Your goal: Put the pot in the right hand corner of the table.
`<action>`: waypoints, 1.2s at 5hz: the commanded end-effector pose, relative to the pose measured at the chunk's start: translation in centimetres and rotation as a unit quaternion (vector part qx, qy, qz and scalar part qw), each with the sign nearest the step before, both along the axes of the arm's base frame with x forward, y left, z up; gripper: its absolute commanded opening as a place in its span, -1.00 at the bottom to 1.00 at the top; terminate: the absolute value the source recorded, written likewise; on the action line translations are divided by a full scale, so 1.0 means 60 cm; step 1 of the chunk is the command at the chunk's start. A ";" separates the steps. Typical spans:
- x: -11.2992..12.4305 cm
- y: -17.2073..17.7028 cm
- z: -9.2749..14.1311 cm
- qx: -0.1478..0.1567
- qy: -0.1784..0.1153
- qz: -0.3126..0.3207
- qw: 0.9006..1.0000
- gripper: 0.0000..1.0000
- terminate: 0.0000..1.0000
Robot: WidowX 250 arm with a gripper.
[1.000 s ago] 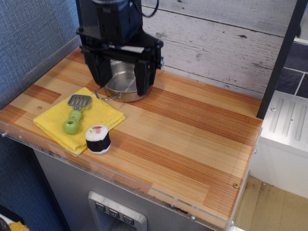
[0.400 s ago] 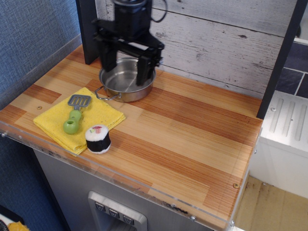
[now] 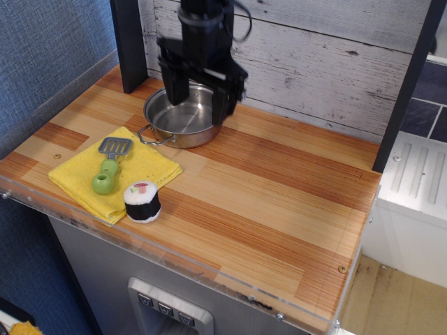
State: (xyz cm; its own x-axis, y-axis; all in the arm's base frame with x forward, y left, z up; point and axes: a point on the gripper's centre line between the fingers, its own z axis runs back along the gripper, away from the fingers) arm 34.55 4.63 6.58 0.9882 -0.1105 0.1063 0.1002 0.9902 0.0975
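Note:
The shiny steel pot (image 3: 178, 120) stands on the striped wooden table (image 3: 279, 202) near the back left, a wire loop handle pointing front-left. My black gripper (image 3: 198, 98) hangs over the pot's far right part, pointing down, its two fingers spread apart. One finger is over the pot's inside, the other at the pot's right rim. I cannot tell whether the fingers touch the rim. The gripper holds nothing.
A yellow cloth (image 3: 112, 171) lies at the front left with a green-handled toy spatula (image 3: 110, 165) on it. A sushi toy (image 3: 142, 201) stands at the cloth's front corner. A dark post (image 3: 129, 42) rises at the back left. A white plank wall is behind.
The gripper has moved right and toward the back wall, from over the pot's left and middle to its far right rim. The pot has not moved.

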 end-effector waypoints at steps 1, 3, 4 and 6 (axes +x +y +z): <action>0.024 0.031 -0.031 0.026 -0.005 0.008 1.000 1.00 -1.00; 0.041 0.012 -0.067 0.040 0.012 -0.032 0.999 1.00 -1.00; 0.042 0.010 -0.068 0.038 0.008 -0.041 0.998 -1.00 -1.00; 0.037 0.006 -0.060 0.035 -0.004 -0.041 0.999 -1.00 -1.00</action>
